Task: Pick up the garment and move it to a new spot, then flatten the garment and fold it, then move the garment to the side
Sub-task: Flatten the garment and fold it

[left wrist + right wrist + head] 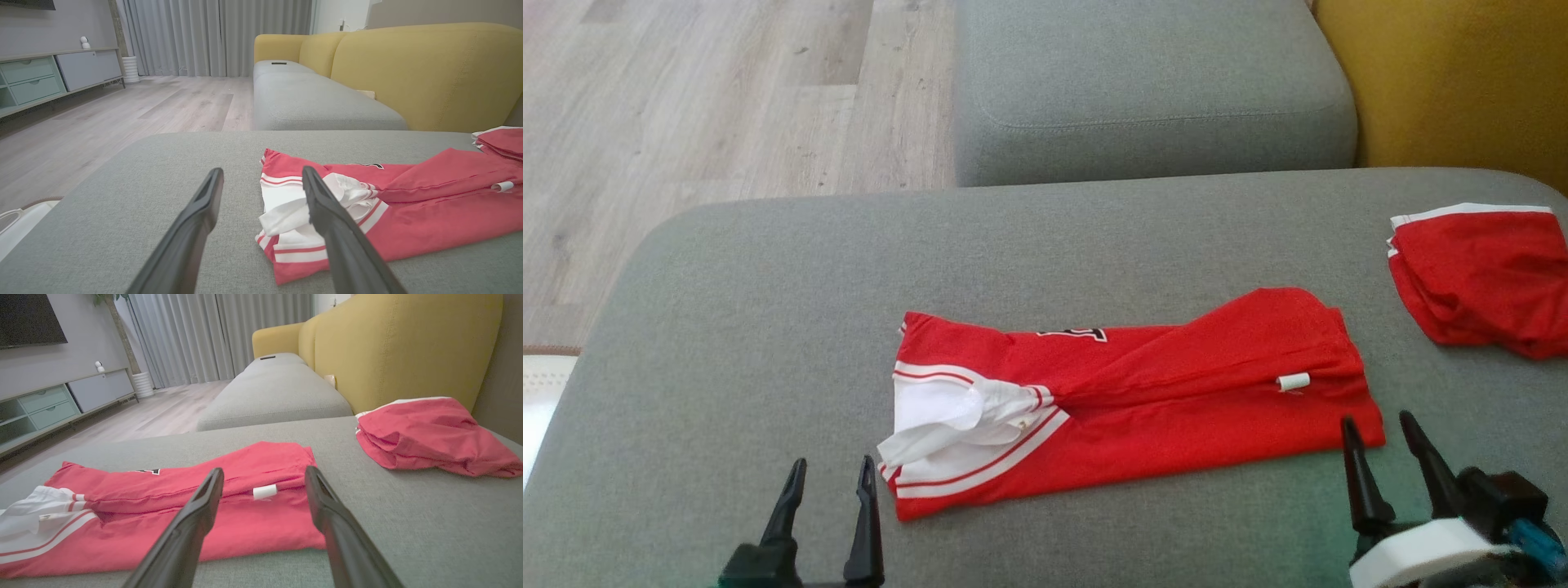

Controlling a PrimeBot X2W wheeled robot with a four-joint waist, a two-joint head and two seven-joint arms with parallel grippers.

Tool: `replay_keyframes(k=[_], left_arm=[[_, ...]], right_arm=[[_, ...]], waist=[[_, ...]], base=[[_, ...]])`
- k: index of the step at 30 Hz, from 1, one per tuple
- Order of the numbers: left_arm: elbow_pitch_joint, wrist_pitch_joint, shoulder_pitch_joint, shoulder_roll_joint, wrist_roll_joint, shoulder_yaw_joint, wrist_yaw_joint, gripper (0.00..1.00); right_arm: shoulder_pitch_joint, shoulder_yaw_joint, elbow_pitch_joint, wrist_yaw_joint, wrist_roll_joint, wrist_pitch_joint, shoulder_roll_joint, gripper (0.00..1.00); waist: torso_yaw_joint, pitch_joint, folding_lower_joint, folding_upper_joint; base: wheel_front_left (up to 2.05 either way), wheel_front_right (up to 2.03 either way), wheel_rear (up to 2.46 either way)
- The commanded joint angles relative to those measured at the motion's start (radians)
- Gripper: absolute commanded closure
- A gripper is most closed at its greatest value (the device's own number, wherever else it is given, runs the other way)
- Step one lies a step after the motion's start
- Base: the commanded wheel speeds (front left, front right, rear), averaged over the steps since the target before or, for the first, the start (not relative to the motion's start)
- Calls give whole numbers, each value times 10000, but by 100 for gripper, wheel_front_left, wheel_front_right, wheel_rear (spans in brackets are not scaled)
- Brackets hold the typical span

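Am looking at garment: red body, white end panel carrying thin red stripes, black lettering edged white, small white tag. Also seeing second garment showing red with white trim. Under both, cushion reading plain grey weave; sofa back showing mustard yellow; floor showing pale wood grain. My left gripper and right gripper showing black.

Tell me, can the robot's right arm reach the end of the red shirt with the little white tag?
Probably yes. The right gripper stands open right at that end of the red shirt, near the white tag, and nothing lies between them.
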Motion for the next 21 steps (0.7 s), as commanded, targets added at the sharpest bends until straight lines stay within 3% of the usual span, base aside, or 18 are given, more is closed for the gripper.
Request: replay_keyframes(k=[1,12,21], left_arm=[[-278,-124,-375,-132,139,469,-69,0],[-178,-124,-537,-445,633,330,-576,0],[-93,-124,-901,-587,834,1,-848,0]], right_arm=[[-191,104,-212,67,-65,-132,-25,0],[-2388,-865,1928,67,397,1802,-334,0],[-4327,-1293,4232,67,314,3820,-1234,0]], waist=[[-9,3,1,-1],[364,262,1,-1],[1061,1246,1,-1]], base=[[0,0,0],[0,0,0],[0,0,0]])
